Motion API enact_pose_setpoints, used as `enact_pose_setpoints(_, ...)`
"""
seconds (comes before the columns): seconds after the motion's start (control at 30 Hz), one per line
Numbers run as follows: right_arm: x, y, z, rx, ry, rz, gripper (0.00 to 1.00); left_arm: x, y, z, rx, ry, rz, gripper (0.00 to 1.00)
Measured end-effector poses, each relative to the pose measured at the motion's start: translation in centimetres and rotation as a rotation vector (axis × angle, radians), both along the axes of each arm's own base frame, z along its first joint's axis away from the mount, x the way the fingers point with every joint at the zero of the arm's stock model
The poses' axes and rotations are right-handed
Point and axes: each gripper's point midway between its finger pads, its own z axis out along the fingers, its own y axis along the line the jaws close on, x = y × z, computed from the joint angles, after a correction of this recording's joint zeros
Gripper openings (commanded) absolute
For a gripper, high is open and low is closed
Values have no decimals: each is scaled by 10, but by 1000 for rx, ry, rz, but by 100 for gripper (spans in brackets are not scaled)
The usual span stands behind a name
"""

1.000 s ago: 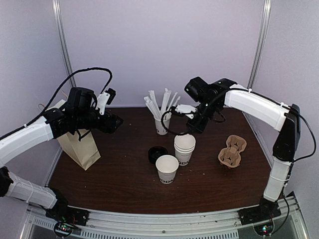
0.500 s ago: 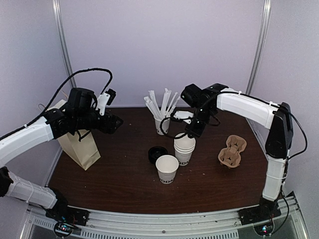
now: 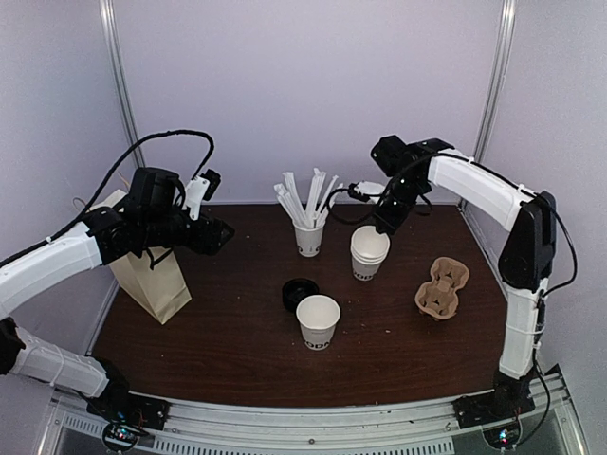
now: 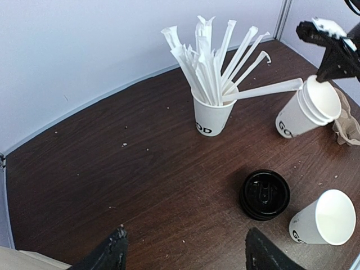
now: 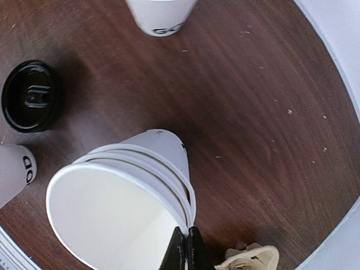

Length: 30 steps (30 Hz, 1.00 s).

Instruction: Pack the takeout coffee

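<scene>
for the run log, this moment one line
right gripper: shut on rim of stacked white paper cups | left gripper: open | round black plastic lid: on table

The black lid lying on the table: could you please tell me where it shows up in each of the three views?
Top external: the black lid lies just below the picture's middle, left of and nearer than the stack of cups.
Left wrist: the lid is at lower right, below the stack.
Right wrist: the lid is at the left edge, upper half; the stack fills the lower middle.
Shared landmark: the stack of cups, in all three.
</scene>
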Motion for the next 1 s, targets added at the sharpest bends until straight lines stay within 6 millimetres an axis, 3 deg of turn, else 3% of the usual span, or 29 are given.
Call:
enact_pose_setpoints(0.2, 63, -61, 15, 58, -29, -193, 0, 0, 0, 0, -1, 1, -2, 73)
enact_pose_setpoints(0.4, 95, -106, -2, 71, 7, -341, 0, -1, -2, 0, -6, 4, -9, 73)
enact_pose_setpoints(0.47, 99, -113, -9, 79, 27, -367, 0, -1, -2, 0, -8, 6, -11, 73)
enact_pose_setpoints(0.57, 102, -121, -15, 101, 50, -399, 24, -1, -2, -1, -9, 8, -11, 73)
enact_pose_setpoints(0.67, 103, -126, -14, 126, 66, -427, 37, -1, -3, -3, -7, 15, -12, 73)
enact_pose_setpoints(0.9, 103, -127, -5, 163, 61, -444, 41, 0, -8, -13, -2, 44, -27, 72)
enact_pose_setpoints(1.0, 97, -128, 11, 180, 36, -440, 41, -4, -19, -22, -17, 85, -86, 69)
